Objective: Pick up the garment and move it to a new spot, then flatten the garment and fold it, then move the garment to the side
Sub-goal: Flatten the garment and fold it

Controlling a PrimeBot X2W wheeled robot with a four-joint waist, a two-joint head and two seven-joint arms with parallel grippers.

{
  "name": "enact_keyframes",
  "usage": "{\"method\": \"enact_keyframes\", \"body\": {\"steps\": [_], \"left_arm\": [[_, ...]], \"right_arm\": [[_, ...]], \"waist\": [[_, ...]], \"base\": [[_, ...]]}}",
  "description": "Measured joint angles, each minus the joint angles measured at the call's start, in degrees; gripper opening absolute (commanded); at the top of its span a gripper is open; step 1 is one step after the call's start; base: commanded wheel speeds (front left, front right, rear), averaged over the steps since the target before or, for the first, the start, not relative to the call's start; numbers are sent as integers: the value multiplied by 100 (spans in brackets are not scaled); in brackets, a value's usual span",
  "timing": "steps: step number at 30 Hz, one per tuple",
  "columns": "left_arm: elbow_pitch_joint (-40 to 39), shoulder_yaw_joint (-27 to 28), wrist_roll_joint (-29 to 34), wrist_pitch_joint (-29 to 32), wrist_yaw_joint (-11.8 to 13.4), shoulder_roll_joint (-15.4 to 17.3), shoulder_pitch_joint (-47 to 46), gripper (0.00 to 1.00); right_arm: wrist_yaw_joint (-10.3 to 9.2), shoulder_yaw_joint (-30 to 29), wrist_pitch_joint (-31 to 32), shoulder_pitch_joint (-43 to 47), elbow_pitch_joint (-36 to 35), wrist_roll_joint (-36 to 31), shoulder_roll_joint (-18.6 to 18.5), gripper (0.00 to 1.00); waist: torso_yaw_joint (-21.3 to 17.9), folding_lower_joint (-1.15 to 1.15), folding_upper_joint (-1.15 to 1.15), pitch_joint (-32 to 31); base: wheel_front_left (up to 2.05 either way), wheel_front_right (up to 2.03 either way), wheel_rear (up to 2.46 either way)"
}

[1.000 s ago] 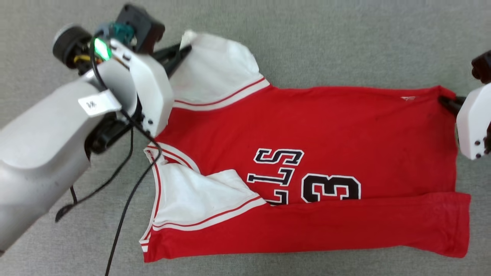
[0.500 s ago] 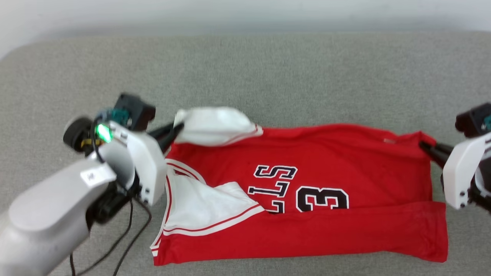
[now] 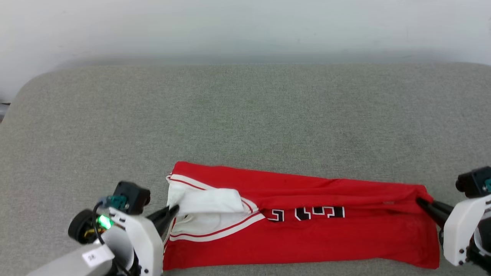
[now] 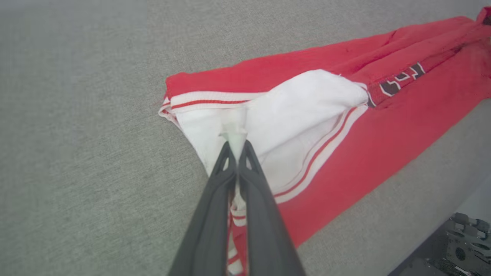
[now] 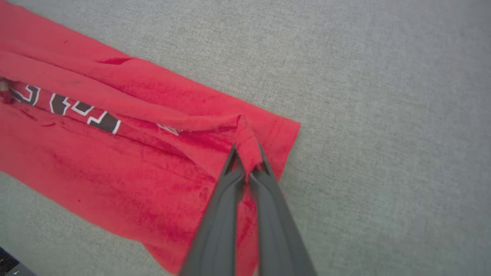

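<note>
The garment (image 3: 307, 245) lies folded into a long strip along the near edge of the grey cushion (image 3: 245, 115). The left gripper (image 4: 237, 145) is clamped tight on its white sleeve, and the right gripper (image 5: 247, 153) is clamped on its red hem corner.

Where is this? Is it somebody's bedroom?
Probably a robot test room, though I can't be sure. A red jersey lies on a grey fabric-covered pad, a bare pale wall stands behind it, and the left gripper and right gripper pinch its ends.
</note>
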Motion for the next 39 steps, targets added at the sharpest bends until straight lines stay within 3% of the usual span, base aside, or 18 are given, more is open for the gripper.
{"method": "enact_keyframes", "body": {"steps": [7,17,18,19,20,22,25,30,36,39], "left_arm": [[79,-77,-254,-243,129,-43,587,0],[578,-135,-294,-410,33,-296,752,0],[641,-132,-263,-461,53,-327,753,36],[689,-120,-247,-520,88,-368,753,100],[714,-104,-225,-606,114,-408,756,100],[744,23,-225,-882,243,-452,810,100],[726,271,-96,-1256,645,-450,961,100],[485,831,301,-1394,1043,-616,1372,100],[155,2209,1621,-1413,1494,-998,2078,100],[43,2722,2187,-1413,1519,-1212,2369,100]], "right_arm": [[0,-325,-118,703,-107,-27,156,0],[0,-838,-205,1458,-174,-166,466,0],[0,-865,-211,1482,-163,-240,477,25],[0,-907,-232,1502,-156,-282,505,92],[0,-970,-275,1528,-157,-293,555,100],[0,-1040,-327,1567,-193,-343,591,100],[0,-1226,-420,1603,-377,-400,576,100],[0,-1696,-474,1698,-793,-516,391,100],[-2,-2159,-35,1690,-1004,-530,213,100],[-2,-2208,417,1683,-934,-225,188,100]], "waist": [[17,0,0,-65],[15,0,0,5],[13,1,0,0],[12,1,0,-12],[10,1,0,-31],[2,1,0,-83],[-27,1,0,-181],[-43,1,0,-318],[8,1,0,-381],[54,0,0,-369]], "base": [[0,0,0],[0,0,0],[0,0,0],[0,0,0],[0,0,0],[0,0,0],[0,0,0],[0,0,0],[0,0,0],[0,0,0]]}}
